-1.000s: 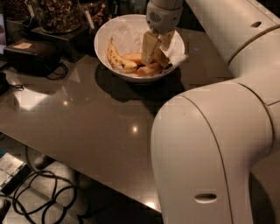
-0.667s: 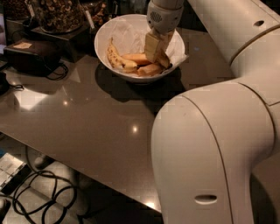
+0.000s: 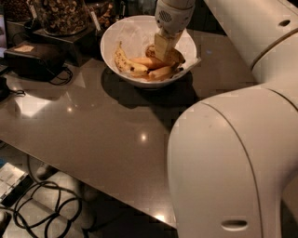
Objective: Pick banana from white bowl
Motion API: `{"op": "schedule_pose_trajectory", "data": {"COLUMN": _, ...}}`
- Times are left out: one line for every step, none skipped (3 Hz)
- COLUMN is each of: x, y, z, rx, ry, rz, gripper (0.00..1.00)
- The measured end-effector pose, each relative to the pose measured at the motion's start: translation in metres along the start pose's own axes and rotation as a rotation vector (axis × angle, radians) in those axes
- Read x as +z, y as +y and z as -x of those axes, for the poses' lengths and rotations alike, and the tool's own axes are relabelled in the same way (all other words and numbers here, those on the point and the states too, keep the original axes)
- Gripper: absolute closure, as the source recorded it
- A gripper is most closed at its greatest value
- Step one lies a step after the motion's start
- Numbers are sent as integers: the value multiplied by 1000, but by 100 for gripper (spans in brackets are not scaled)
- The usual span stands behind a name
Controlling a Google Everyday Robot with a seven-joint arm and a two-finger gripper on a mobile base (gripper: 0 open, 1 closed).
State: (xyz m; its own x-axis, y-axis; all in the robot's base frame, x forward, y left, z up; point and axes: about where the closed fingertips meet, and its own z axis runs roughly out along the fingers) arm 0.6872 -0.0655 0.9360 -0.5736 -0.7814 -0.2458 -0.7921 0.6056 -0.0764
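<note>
The end effector (image 3: 165, 50) is low inside the white bowl (image 3: 108, 44), right over the fruit; it is clenched on the banana; the banana (image 3: 125, 62) lies in the bowl between its fingers, not lifted; the lift seems left to do.

No readable text or labels anywhere; tool (image 3: 163, 50) low inside the white bowl (image 3: 108, 44), above the bananas (image 3: 126, 63).

Office-like snack corner, glossy counter (image 3: 93, 125), jar of nuts (image 3: 60, 14), floor cables (image 3: 39, 211) (pincer (image 3: 164, 48) in white bowl (image 3: 108, 49))
</note>
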Motion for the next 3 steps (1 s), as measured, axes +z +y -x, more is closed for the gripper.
{"op": "schedule_pose_trajectory", "data": {"x": -22, "y": 7, "z": -8, "rx": -84, "ry": -100, "rz": -34, "gripper": 100}}
{"op": "schedule_pose_trajectory", "data": {"x": -46, "y": 31, "z": -31, "rx": -190, "ry": -179, "rz": -21, "gripper": 100}}
{"op": "schedule_pose_trajectory", "data": {"x": -45, "y": 32, "z": -32, "rx": -200, "ry": -176, "rz": -21, "gripper": 100}}
